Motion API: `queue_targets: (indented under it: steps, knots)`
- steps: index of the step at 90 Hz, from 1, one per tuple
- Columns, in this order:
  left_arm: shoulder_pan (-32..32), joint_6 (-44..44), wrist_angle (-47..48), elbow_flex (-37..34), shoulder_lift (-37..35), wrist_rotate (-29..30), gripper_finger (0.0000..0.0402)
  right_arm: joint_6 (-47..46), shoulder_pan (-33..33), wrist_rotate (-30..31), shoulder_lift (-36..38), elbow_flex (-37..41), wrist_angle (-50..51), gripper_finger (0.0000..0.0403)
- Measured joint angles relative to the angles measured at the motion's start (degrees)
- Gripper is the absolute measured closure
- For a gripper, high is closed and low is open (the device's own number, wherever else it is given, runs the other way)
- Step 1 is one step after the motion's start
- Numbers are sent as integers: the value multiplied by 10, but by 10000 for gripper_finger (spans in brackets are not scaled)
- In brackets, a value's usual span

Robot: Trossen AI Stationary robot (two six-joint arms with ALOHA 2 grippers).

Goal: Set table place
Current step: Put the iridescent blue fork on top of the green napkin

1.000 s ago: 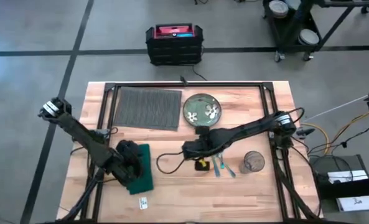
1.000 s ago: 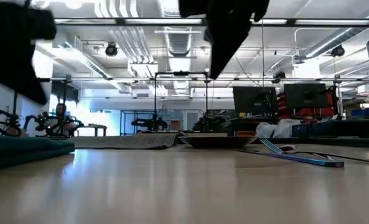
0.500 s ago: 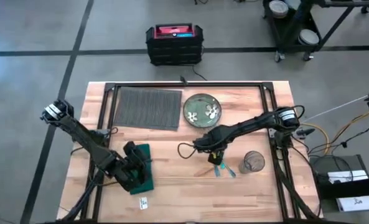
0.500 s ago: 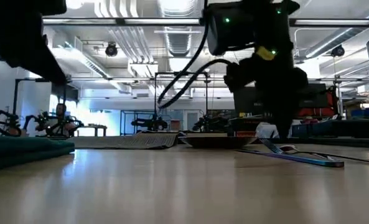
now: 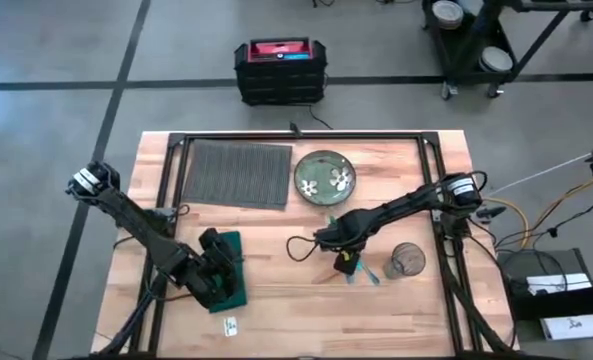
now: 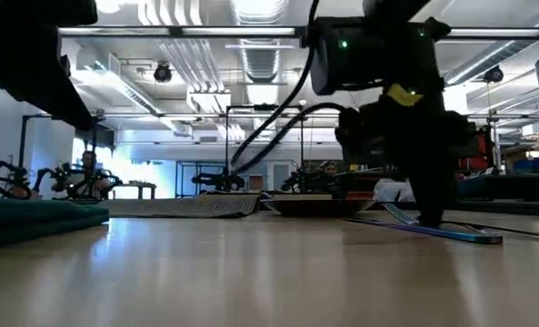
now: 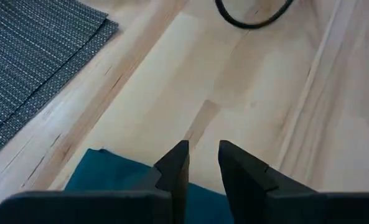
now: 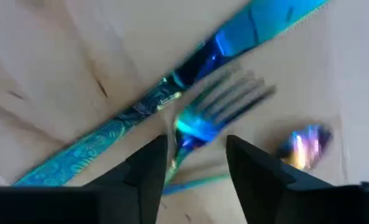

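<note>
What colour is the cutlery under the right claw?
Iridescent blue cutlery, shown best in the right wrist view.

The cutlery (image 8: 203, 118) is blurred in the right wrist view; knife and fork ends are cut off by the frame, and part of the fork is hidden behind the right gripper (image 8: 196, 163). In the high view the cutlery is mostly covered by that gripper. The napkin (image 5: 234, 290) is partly hidden under the left gripper (image 5: 214, 262). The small tag (image 5: 230, 325) near the table (image 5: 276, 300) edge is too small to be read. The placemat (image 7: 28, 56) is cut off in the left wrist view.
</note>
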State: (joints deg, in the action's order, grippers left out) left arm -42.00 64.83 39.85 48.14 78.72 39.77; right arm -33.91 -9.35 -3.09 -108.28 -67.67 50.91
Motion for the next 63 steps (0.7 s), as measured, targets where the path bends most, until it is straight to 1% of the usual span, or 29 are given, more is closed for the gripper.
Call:
queue_targets:
  steps: [19, 41, 63]
  knots:
    - [0, -7, 0, 0, 0, 0, 326, -8, -1, 0, 0, 8, -11, 304]
    - [0, -7, -1, 0, 0, 0, 326, -1, -2, -3, 0, 8, -13, 392]
    - [0, -7, -2, 0, 0, 0, 326, 10, -2, 3, -1, -17, 2, 402]
